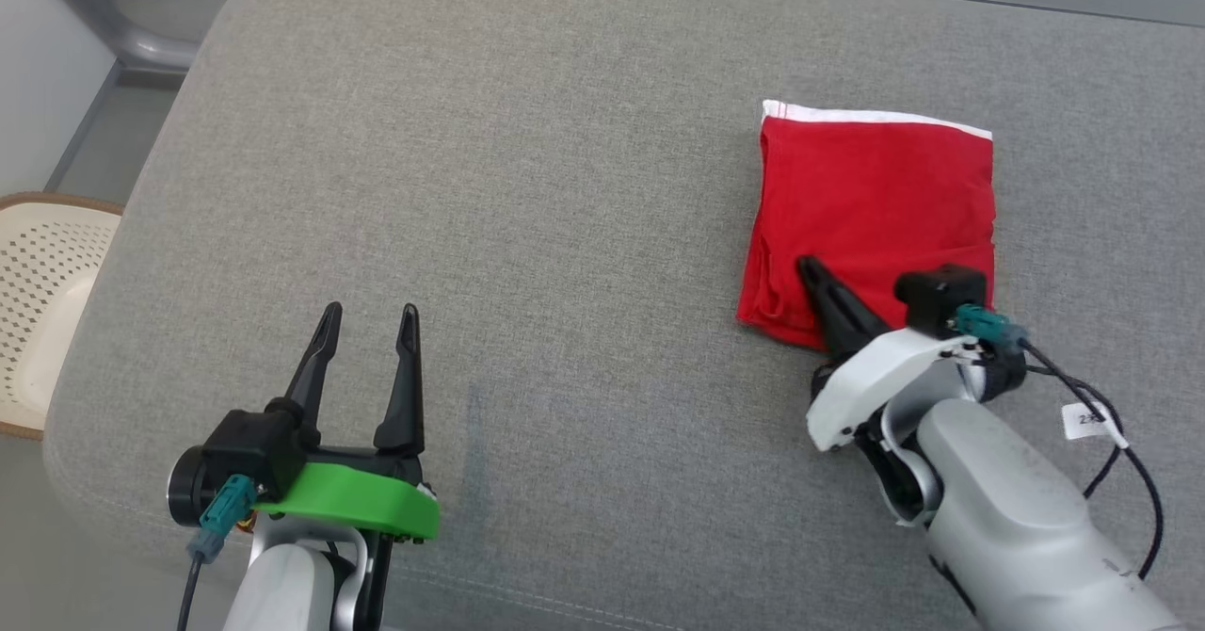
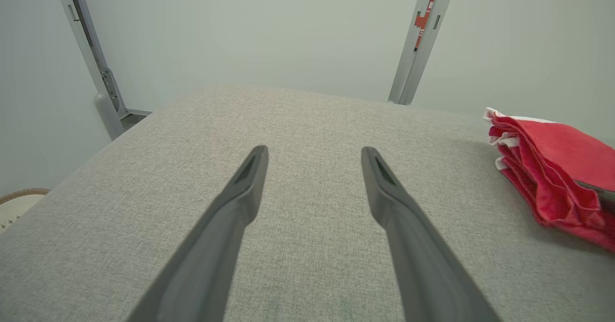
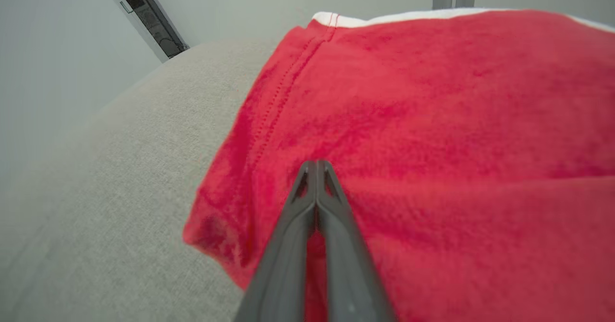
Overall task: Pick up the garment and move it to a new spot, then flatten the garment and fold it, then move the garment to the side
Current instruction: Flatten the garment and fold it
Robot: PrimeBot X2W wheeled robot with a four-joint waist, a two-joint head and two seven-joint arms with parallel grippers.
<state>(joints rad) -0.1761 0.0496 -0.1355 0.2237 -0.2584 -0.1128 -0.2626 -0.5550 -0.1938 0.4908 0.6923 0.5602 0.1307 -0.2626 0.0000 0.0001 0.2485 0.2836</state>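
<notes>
- Beside the padded gray bench [image 1: 527, 188], at its left, stands a pale perforated basket [image 1: 56, 203]; what it holds cannot be told.
- On the bench's right half lies the folded red garment [image 1: 875, 207], nearly square, with no clear long axis. Its white-banded edge points away from the robot.
- Right fingers [image 1: 808, 266] are pressed together, tips on the garment's near left part; whether they pinch cloth cannot be told.
- Left fingers [image 1: 406, 358] are spread wide, holding nothing, well apart from the garment.
</notes>
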